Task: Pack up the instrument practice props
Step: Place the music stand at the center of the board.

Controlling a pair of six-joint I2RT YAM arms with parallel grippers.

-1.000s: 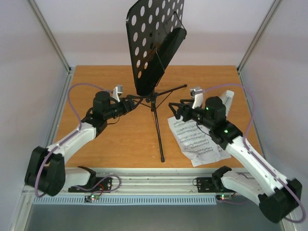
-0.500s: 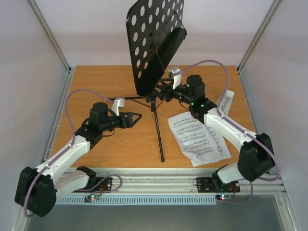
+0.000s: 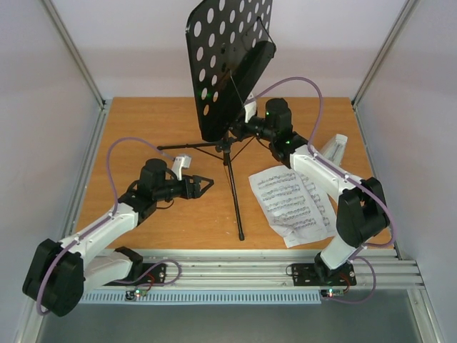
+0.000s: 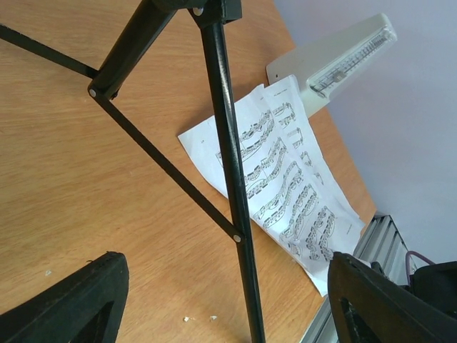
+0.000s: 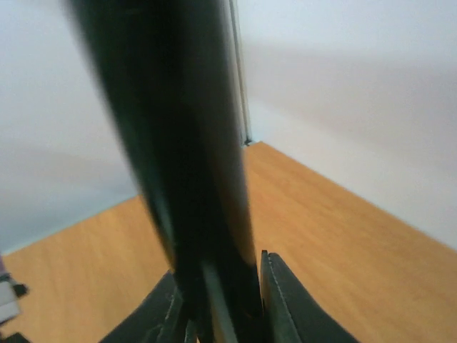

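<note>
The black music stand point(image 3: 225, 64) stands upright mid-table on its tripod, its round-holed desk tilted. My right gripper point(image 3: 239, 130) is at the stand's pole point(image 5: 193, 179) just above the leg hub, its jaws point(image 5: 221, 300) pressed on both sides of the pole. My left gripper point(image 3: 207, 184) hangs open left of the front leg point(image 4: 225, 143), which stands just beyond its spread fingertips. White sheet-music pages point(image 3: 293, 204) lie flat right of the stand, also in the left wrist view point(image 4: 285, 179). The pale metronome point(image 3: 334, 148) lies beyond them near the right edge point(image 4: 343, 61).
The wooden table point(image 3: 143, 121) has white walls on three sides and metal frame posts at the back corners. An aluminium rail point(image 3: 235, 268) runs along the near edge. The stand's left leg point(image 3: 186, 146) stretches towards the left arm.
My right arm swung from above the sheet music to the stand's pole and closed on it. My left gripper drew back from the leg hub towards the front leg.
</note>
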